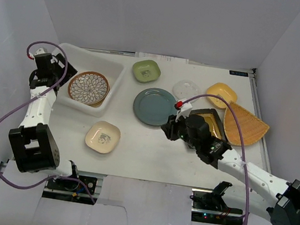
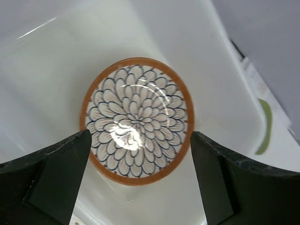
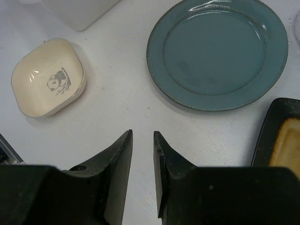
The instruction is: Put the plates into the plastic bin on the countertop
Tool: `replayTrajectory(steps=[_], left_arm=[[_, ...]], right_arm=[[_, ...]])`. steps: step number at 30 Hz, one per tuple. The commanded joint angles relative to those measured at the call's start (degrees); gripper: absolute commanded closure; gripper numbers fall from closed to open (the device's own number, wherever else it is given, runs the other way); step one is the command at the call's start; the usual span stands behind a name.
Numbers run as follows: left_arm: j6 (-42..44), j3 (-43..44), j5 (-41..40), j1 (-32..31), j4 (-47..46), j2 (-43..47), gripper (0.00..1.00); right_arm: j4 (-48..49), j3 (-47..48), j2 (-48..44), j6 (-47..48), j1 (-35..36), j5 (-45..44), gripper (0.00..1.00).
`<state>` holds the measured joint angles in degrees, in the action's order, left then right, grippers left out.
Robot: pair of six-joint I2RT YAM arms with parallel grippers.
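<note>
The plastic bin (image 1: 108, 63) stands at the back left and holds a brown patterned round plate (image 1: 88, 87). My left gripper (image 1: 61, 73) hovers open over that plate (image 2: 136, 119), its jaws wide apart and holding nothing. On the countertop (image 1: 145, 145) lie a blue-grey round plate (image 1: 155, 106), a green dish (image 1: 146, 70), a clear small round plate, a yellow dish (image 1: 222, 94), a tan fan-shaped plate (image 1: 244, 124) and a cream dish (image 1: 103, 137). A black-and-yellow square plate (image 1: 211, 121) is partly under my right arm. My right gripper (image 3: 143, 133) is well above bare table near the blue-grey plate (image 3: 218, 51), open by a narrow gap and holding nothing.
White walls close in the table on three sides. In the right wrist view the cream dish (image 3: 47, 77) lies to the left, the black-and-yellow plate (image 3: 281, 140) at the right edge, and a bin corner (image 3: 79, 11) at the top. The left arm's purple cable loops beside the bin.
</note>
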<state>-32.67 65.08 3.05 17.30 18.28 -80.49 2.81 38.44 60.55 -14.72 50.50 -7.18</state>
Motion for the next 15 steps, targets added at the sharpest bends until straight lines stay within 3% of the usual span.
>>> replayTrajectory(steps=[1,4,8,12,15], left_arm=[[0.2,-2.0,-7.4,0.5,3.9,-0.1,0.04],[-0.6,-4.9,-14.6,1.0,3.5,4.0,0.04],[-0.4,-8.3,-18.4,1.9,3.0,6.7,0.04],[-0.6,-8.0,-16.9,3.5,2.9,2.5,0.06],[-1.3,-6.3,-16.1,4.2,3.7,-2.6,0.17]], right_arm=[[0.0,0.1,-2.0,0.3,-1.5,-0.8,0.69],[0.1,0.1,-2.2,-0.7,-2.2,-0.2,0.69],[1.1,-0.2,-0.5,-2.0,-2.1,3.5,0.69],[1.9,-0.9,-0.2,-2.5,-2.1,5.2,0.70],[1.9,-1.2,-0.3,-2.5,-2.2,5.6,0.70]])
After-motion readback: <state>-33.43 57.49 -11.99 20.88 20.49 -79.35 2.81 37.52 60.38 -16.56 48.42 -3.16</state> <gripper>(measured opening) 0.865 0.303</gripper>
